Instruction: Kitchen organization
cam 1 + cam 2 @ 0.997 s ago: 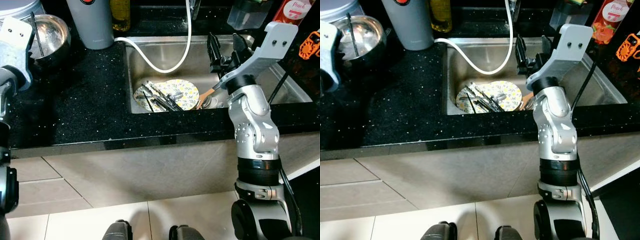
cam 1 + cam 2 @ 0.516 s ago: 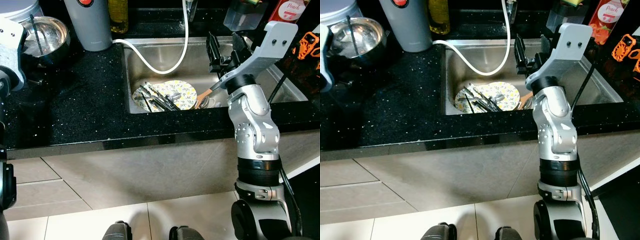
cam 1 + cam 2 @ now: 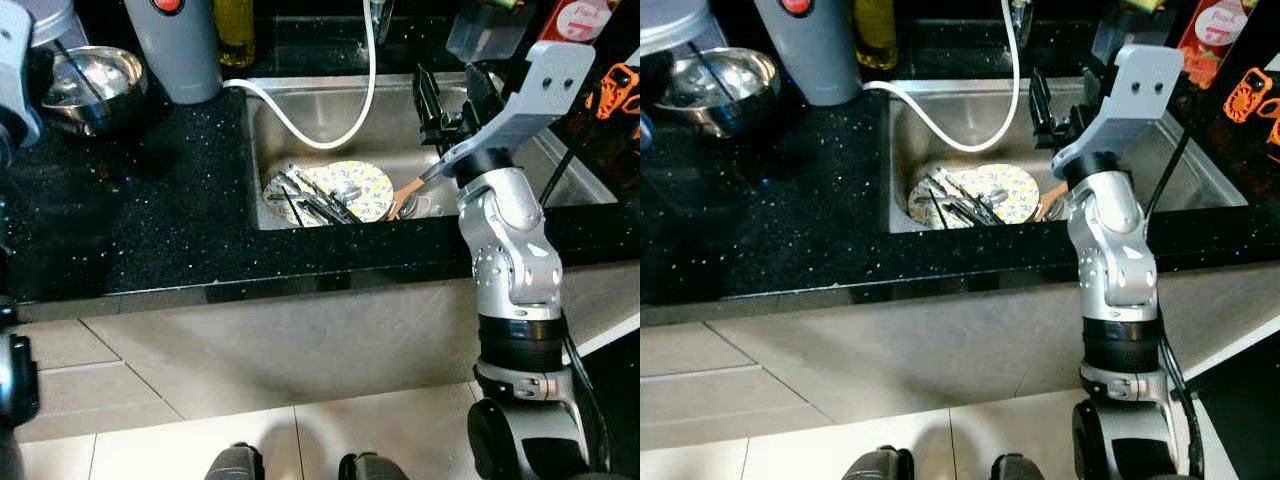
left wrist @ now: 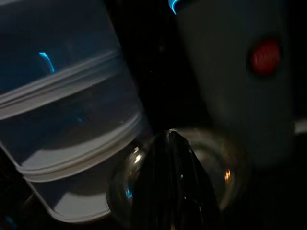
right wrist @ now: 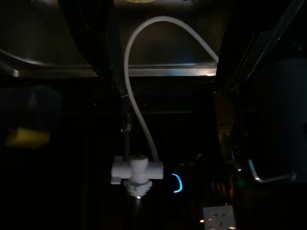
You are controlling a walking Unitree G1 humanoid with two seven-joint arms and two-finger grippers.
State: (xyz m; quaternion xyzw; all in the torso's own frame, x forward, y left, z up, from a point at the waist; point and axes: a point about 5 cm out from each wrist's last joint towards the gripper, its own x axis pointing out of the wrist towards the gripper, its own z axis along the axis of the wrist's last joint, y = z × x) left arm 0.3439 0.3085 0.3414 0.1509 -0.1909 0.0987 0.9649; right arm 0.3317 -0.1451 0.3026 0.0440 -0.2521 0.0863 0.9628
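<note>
Dishes wait in the rectangular stainless-steel sink (image 3: pixel 560 170), sunk into the black speckled stone counter (image 3: pixel 150 215): a round yellow-and-white patterned plate (image 3: pixel 362 190) lies flat on the basin floor near the front wall, with a loose pile of dark metal cutlery (image 3: pixel 312 200) across its left half. Beside the plate's right edge a wooden-handled utensil (image 3: pixel 408 190) slants upward. Probably parked there for washing, so they are the likely items to sort.

White flexible hose (image 3: pixel 330 110) loops from the tap at the sink's back edge over the left rim onto the counter, lying slack.

Right gripper (image 3: pixel 450 100) hangs over the middle of the basin, above and right of the plate, black fingers spread apart and holding nothing. It stays nearly still, pointing roughly level. The right wrist view looks between the fingers at the hose and a white plastic tap valve (image 5: pixel 136 171).

Left gripper (image 4: pixel 172 191) is raised at the counter's back left corner over a shiny steel bowl (image 3: pixel 92 85); cannot tell whether its fingers are parted. Beside the bowl stand a tall grey canister with a red button (image 3: pixel 175 45) and a yellow bottle (image 3: pixel 235 30).

Writing: a red carton (image 3: pixel 1210 40) at the back right corner carries white lettering, too small to read with confidence.
</note>
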